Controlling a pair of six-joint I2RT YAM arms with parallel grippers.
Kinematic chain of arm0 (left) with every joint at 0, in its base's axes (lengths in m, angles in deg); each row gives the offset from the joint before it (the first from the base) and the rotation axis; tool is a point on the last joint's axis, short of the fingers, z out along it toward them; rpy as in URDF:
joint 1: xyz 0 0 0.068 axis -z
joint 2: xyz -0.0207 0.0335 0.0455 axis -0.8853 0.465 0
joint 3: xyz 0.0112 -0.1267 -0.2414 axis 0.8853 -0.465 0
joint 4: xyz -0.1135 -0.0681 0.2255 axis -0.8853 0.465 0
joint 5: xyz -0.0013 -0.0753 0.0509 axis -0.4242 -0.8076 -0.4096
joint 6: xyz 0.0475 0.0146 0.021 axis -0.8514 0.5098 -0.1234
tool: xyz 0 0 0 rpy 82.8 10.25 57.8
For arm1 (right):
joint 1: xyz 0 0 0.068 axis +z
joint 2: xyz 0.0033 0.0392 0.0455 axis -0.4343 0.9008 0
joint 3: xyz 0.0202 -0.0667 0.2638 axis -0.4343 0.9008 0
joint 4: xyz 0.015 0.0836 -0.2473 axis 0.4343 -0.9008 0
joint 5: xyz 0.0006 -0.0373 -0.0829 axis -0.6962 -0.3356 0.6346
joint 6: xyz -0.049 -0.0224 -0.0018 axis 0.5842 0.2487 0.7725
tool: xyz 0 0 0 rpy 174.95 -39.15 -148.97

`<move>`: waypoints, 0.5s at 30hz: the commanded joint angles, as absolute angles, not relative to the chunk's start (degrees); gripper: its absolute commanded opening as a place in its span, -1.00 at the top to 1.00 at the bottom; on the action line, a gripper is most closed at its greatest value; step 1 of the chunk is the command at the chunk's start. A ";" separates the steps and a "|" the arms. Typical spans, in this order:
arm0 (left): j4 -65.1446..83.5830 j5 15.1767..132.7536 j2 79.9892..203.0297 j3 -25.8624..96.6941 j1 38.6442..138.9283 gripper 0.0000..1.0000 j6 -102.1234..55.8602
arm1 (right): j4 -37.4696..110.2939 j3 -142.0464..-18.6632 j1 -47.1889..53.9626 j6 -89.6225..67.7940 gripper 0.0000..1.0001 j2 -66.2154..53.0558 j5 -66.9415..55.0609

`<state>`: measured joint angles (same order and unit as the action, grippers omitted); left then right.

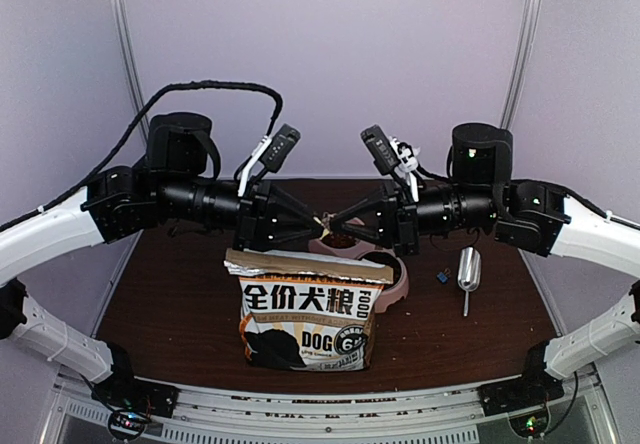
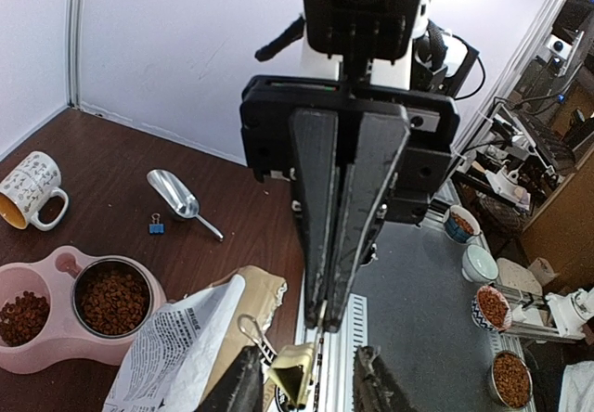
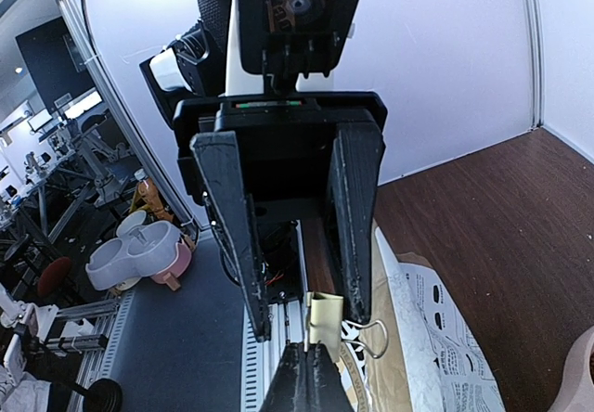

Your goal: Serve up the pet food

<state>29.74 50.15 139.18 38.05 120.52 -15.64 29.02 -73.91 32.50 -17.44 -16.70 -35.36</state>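
1. Found the pet food (image 2: 113, 298) heaped in the steel cup (image 2: 79, 277) of the pink double bowl (image 2: 56, 356), plus more in the other half, just behind the dog food bag (image 1: 310, 314) on the surface (image 1: 180, 294).
2. Seeing the left end effector (image 2: 306, 384) released, fingers spread and straddling a gold binder clip (image 3: 325, 317) in the air above the bag.
3. Seeing the right end effector (image 3: 311, 375) clenched tight, tips right at that clip; can't tell if actually pinching it.
4. Also spotted a metal scoop (image 2: 176, 194), a small blue clip (image 2: 156, 225) and a mug (image 2: 28, 189).
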 commanded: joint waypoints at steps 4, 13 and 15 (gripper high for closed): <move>27.41 49.57 140.23 39.26 120.82 0.17 -15.57 | 30.20 -76.00 32.80 -17.37 1.00 -16.93 -36.47; 26.97 49.38 140.21 39.30 120.82 0.39 -15.31 | 30.29 -75.78 32.81 -17.38 1.00 -17.26 -36.38; 26.59 49.07 139.96 39.12 120.82 0.51 -15.20 | 30.27 -75.60 32.80 -17.37 1.00 -17.26 -36.31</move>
<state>29.72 50.02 140.19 38.05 120.52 -15.31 29.04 -73.91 32.50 -17.49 -16.70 -35.79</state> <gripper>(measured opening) 0.281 0.007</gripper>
